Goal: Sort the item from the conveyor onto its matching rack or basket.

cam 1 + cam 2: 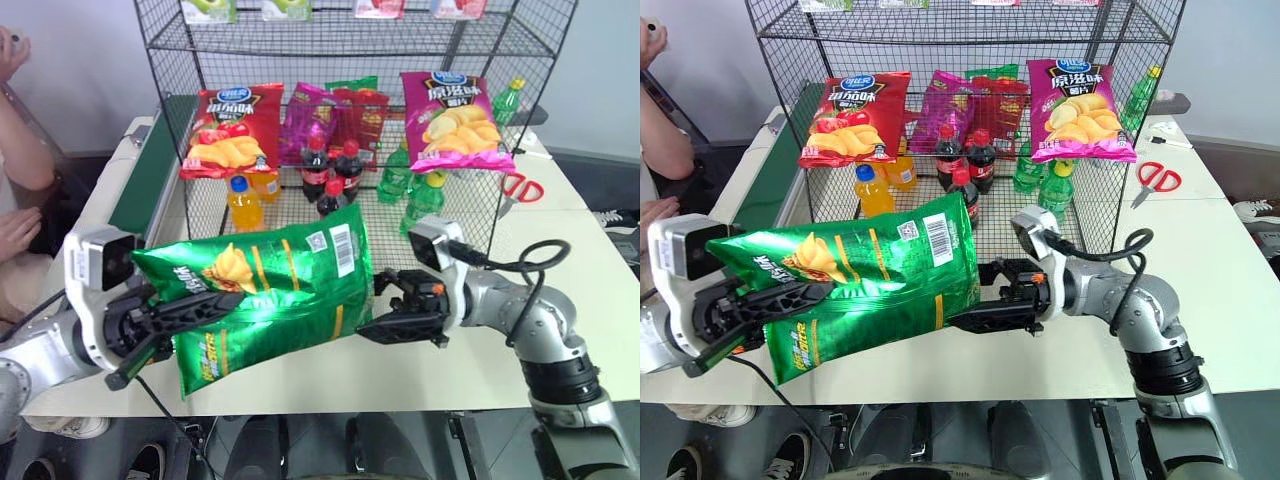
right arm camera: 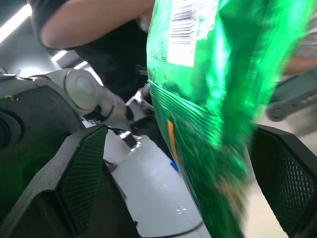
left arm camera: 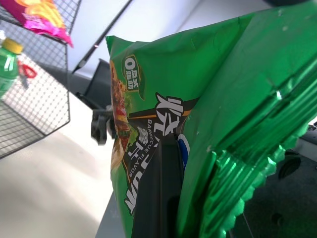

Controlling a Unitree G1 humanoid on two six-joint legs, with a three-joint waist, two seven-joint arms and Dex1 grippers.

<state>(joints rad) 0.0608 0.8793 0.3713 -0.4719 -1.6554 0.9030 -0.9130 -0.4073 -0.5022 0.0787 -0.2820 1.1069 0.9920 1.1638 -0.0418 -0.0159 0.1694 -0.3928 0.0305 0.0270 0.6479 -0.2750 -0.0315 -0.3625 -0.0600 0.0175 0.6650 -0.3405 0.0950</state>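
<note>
Green crisp bag (image 1: 270, 290) clamped in left pincer (image 1: 190, 308) — "BARBECUE FLAVOR" in wrist view; right pincer (image 2: 173, 173) gapes around its edge.

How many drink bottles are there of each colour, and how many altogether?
Dark plastic cola bottles with red caps: 3
Orange plastic drink bottles: 2
Green plastic bottles: 3
Total that can be seen: 8
</note>
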